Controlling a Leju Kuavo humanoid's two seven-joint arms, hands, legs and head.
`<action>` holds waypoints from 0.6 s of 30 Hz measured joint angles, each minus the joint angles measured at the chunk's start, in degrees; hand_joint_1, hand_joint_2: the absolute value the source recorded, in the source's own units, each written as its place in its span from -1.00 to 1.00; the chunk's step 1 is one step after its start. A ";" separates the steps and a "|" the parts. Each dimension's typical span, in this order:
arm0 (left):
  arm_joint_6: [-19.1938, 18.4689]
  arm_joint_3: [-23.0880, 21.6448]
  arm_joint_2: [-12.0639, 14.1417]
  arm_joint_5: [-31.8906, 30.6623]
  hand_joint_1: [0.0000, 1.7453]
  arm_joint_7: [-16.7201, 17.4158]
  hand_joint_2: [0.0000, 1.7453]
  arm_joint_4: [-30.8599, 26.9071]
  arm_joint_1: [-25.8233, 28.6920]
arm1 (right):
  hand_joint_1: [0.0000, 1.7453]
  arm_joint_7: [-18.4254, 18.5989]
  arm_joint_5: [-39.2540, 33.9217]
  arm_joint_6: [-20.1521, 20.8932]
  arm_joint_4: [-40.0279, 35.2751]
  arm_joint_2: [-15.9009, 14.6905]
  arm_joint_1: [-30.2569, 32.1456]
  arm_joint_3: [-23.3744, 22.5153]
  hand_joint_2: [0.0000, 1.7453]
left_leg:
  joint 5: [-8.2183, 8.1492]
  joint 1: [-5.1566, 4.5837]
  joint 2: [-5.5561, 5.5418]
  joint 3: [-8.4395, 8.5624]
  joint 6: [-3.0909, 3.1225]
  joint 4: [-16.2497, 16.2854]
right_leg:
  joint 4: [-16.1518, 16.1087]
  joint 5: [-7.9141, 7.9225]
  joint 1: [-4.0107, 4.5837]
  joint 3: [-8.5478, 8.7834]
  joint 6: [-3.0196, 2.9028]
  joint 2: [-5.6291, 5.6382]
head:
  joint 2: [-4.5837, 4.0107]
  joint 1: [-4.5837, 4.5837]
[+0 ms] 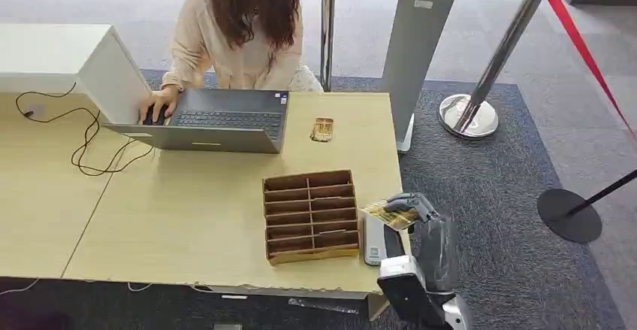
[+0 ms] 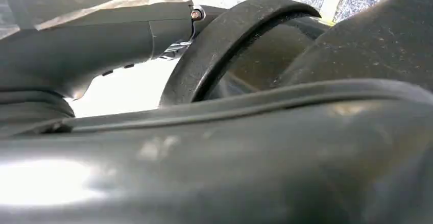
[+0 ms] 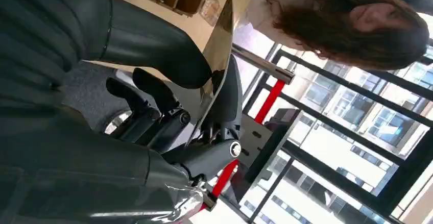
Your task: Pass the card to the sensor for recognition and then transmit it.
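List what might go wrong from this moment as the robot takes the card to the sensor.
1. The right hand holds the card by one end between thumb and a finger, seen in the wrist view; it might slip or twist.
2. The card hangs over the sensor at a tilt, so reading may fail.
3. The compartment box sits right beside the sensor; the hand or card could bump it.

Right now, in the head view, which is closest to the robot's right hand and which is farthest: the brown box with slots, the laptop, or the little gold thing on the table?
From the right hand:
1. Brown slotted box, just beside it on the table.
2. Little gold thing, farther up the table.
3. Laptop, farthest, in front of the person.
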 joint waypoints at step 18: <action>-0.31 1.33 0.00 0.50 -1.00 1.86 -1.00 -0.02 0.08 | 0.98 1.70 -1.66 0.00 5.92 -0.81 1.17 0.11 1.00 | 0.00 0.00 0.00 -0.01 0.00 0.00 | 0.00 0.00 0.00 0.00 0.00 0.00 | 0.02 0.00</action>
